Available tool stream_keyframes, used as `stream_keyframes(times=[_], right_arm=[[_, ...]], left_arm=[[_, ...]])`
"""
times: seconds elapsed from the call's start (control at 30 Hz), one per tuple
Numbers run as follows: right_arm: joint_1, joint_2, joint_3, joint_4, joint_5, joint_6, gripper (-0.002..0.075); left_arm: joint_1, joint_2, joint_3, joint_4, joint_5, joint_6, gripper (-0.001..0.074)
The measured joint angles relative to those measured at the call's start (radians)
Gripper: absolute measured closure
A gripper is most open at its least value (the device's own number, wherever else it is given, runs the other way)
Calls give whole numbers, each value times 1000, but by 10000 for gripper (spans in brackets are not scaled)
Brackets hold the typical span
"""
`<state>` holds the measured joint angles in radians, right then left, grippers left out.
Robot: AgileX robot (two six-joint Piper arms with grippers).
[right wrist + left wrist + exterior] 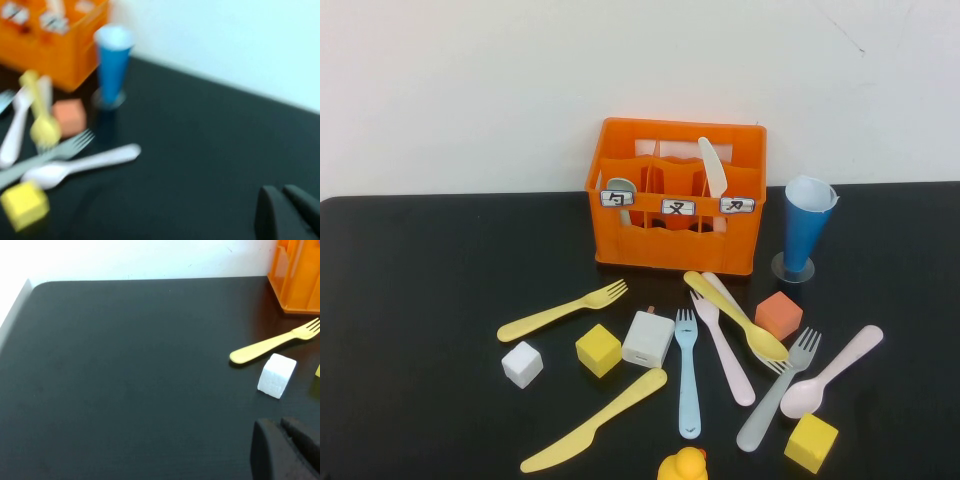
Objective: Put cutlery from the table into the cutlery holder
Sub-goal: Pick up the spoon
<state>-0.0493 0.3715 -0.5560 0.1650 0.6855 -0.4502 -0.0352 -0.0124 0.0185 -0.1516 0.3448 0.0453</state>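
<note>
The orange cutlery holder (pixel 675 195) stands at the back of the black table (pixel 420 300), with a white knife (pixel 713 165) and a grey spoon (pixel 619 190) in it. In front lie a yellow fork (pixel 563 309), yellow knife (pixel 595 420), blue fork (pixel 687 372), pink fork (pixel 725 345), yellow spoon (pixel 735 315), grey fork (pixel 778 390) and pink spoon (pixel 830 372). Neither gripper shows in the high view. My left gripper (pixel 278 424) hovers shut and empty near the yellow fork (pixel 272 344). My right gripper (pixel 281 190) is shut and empty, off to the side of the pink spoon (pixel 82 165).
A blue cone cup (pixel 807 225) stands right of the holder. Among the cutlery sit a white cube (pixel 522 363), two yellow cubes (pixel 599 349) (pixel 811 441), a white block (pixel 648 339) and an orange cube (pixel 779 314). A yellow duck (pixel 682 466) is at the front edge.
</note>
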Motion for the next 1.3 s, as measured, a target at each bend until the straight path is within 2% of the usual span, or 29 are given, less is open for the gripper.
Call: stream_keyframes(times=[0.23, 0.37, 0.6, 0.77, 0.87, 1.0, 1.07, 1.17, 1.3], right_arm=[[11, 351, -283, 102, 274, -190, 729], [61, 517, -379, 160, 357, -271, 729], [260, 814, -505, 103, 413, -391, 729], [375, 1007, -590, 42, 469, -575, 722], [409, 1100, -633, 36, 481, -697, 652], [430, 1190, -656, 36, 453, -870, 442], [434, 1222, -659, 32, 415, -969, 360], [443, 1261, -660, 19, 352, -1045, 327], [444, 1314, -660, -13, 299, -1084, 336]], left_arm=[[0, 0, 0, 0, 0, 0, 736], [0, 0, 0, 0, 0, 2, 736], [0, 0, 0, 0, 0, 2, 736], [0, 0, 0, 0, 0, 2, 736], [0, 0, 0, 0, 0, 2, 736], [0, 0, 0, 0, 0, 2, 736], [0, 0, 0, 0, 0, 2, 736], [0, 0, 0, 0, 0, 2, 736], [0, 0, 0, 0, 0, 2, 736]])
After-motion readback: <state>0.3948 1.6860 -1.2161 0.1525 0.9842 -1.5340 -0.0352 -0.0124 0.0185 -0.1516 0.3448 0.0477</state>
